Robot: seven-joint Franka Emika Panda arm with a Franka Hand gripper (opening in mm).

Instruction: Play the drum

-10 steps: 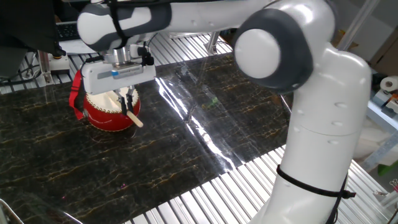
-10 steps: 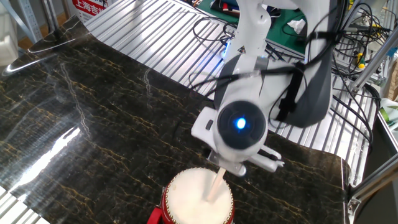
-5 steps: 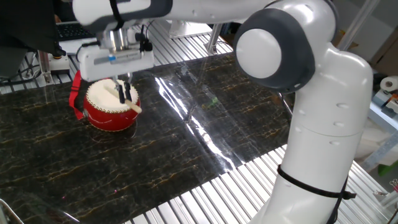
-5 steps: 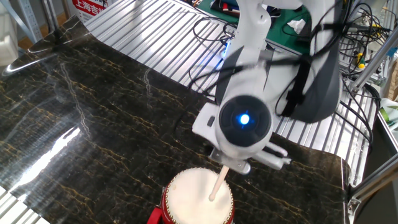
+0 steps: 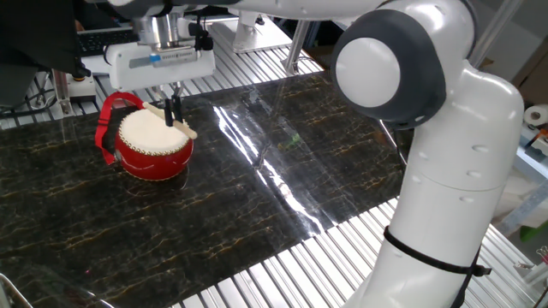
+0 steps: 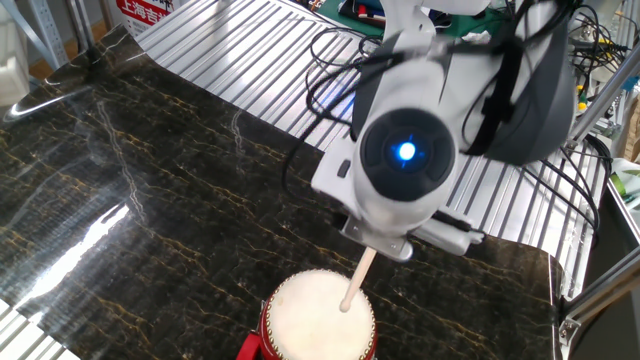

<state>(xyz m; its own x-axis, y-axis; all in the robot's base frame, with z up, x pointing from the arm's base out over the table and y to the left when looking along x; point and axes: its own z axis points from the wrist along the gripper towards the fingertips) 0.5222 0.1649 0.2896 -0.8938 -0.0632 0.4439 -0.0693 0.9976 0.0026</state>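
Note:
The small red drum point(image 5: 151, 144) with a cream-white head and red loop strap stands on the dark marble table point(image 5: 257, 188); it also shows in the other fixed view point(image 6: 312, 318) at the bottom edge. My gripper point(image 5: 173, 113) hangs just above the drum's far right rim, shut on a thin light wooden stick point(image 5: 169, 120). The stick point(image 6: 356, 280) slants down over the drum head, its tip raised clear of the skin.
Ribbed metal surface point(image 5: 282, 274) borders the marble slab in front and behind. Cables and equipment point(image 6: 560, 60) lie beyond the table. My own large white arm point(image 5: 428, 154) rises at the right.
My gripper has risen with the stick, from low on the drum head to above its rim. The drum has not moved.

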